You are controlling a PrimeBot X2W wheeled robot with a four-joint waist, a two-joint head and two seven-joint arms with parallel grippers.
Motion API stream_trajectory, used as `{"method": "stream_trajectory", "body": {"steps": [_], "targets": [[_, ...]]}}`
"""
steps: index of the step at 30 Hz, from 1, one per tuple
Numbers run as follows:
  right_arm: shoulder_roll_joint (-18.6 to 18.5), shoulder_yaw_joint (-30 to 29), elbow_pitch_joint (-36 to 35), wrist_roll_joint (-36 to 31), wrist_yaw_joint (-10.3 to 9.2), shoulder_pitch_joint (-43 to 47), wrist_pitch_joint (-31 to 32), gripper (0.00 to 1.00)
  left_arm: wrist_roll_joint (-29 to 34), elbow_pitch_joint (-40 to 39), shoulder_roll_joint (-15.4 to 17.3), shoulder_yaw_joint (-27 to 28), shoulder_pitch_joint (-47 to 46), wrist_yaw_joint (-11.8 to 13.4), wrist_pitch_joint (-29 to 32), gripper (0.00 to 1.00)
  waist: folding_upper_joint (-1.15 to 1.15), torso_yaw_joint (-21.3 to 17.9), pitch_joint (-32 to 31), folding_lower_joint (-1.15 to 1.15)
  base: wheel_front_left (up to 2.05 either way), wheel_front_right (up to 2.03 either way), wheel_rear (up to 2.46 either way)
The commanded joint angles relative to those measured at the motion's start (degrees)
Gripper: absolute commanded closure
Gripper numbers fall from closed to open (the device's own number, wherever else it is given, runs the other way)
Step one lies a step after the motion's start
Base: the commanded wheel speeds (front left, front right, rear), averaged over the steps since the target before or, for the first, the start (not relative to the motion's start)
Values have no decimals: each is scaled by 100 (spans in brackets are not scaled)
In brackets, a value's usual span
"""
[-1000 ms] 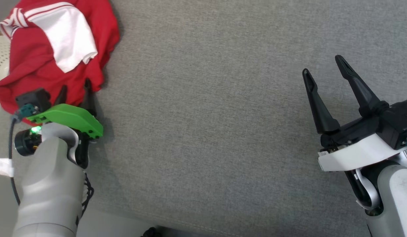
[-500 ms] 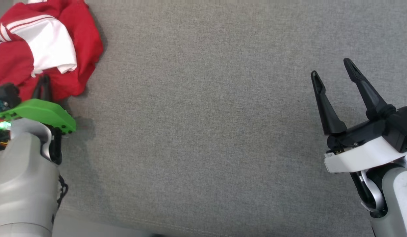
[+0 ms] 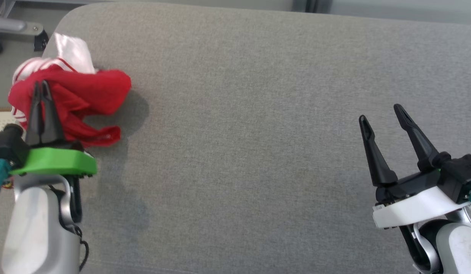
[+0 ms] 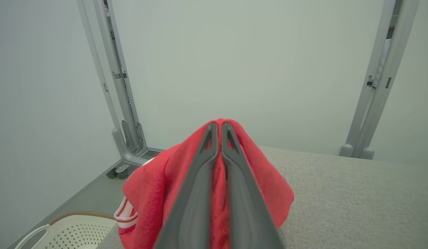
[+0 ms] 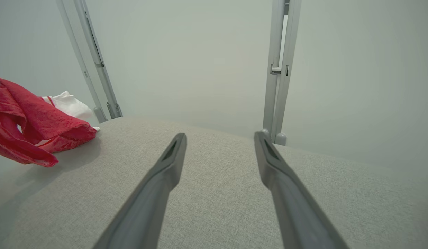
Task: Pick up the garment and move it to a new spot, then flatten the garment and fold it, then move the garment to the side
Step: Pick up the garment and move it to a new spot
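Garment (image 3: 83,91), red with white striped trim and a white panel, hangs bunched at about 9 o'clock in my head view, over the far left corner of the grey fabric surface (image 3: 235,125). My left end effector (image 3: 42,84) has it: the two dark fingers (image 4: 196,193) are pressed together with a fold of red cloth pinched between them, and in the left wrist view the fabric drapes down both sides of the tips. The white panel sits toward 11 o'clock of the bundle, close to the surface's rounded far edge. From the right wrist view, the red mass shows at 9 o'clock and casts a shadow on the grey fabric beneath it; I cannot tell whether its lowest fold touches the surface.

My right end effector (image 3: 380,114) is at about 4 o'clock in the head view, well apart from the garment, its fingers (image 5: 158,186) spread wide with nothing between them, above bare grey fabric.

A white perforated basket (image 4: 72,231) shows at 7 o'clock in the left wrist view, below and beside the surface's edge. Grey metal frame posts (image 5: 278,69) stand behind the surface at 11 and 1 o'clock, against a pale wall (image 5: 186,52).
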Motion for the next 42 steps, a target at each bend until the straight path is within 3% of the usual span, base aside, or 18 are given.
{"method": "stream_trajectory", "body": {"steps": [1,6,10,20,27,28,35,42], "targets": [[38,-25,-24,38,0,131,-16,0,72,-256,-48,-69,210,32,60,100,0,-414,-470,0,0,0,0],[169,-62,-123,43,0,320,14,0,197,-1086,-250,-663,665,-139,536,100,0,-866,-543,0,0,0,0],[242,-82,-189,40,0,295,-28,0,252,-1292,-487,-1313,519,-383,822,100,0,-1345,-381,0,0,0,0],[469,4,-84,112,0,30,-308,0,159,-1037,-852,-3306,-329,-656,1052,100,0,-2581,526,0,0,0,0],[612,-20,172,135,0,-49,-595,0,-52,-478,-867,-4152,-541,-693,1012,100,0,-2914,860,0,0,0,0],[621,-42,260,128,0,-74,-641,0,-39,-345,-868,-4266,-560,-697,983,0,0,-2887,844,0,0,0,0],[530,-70,417,94,0,-91,-652,0,34,-638,-845,-4253,-584,-541,486,0,0,-2478,455,0,0,0,0],[377,-93,368,99,0,49,-492,0,-160,-1244,-453,-3468,-104,131,192,0,0,-1894,-10,0,0,0,0]]}}
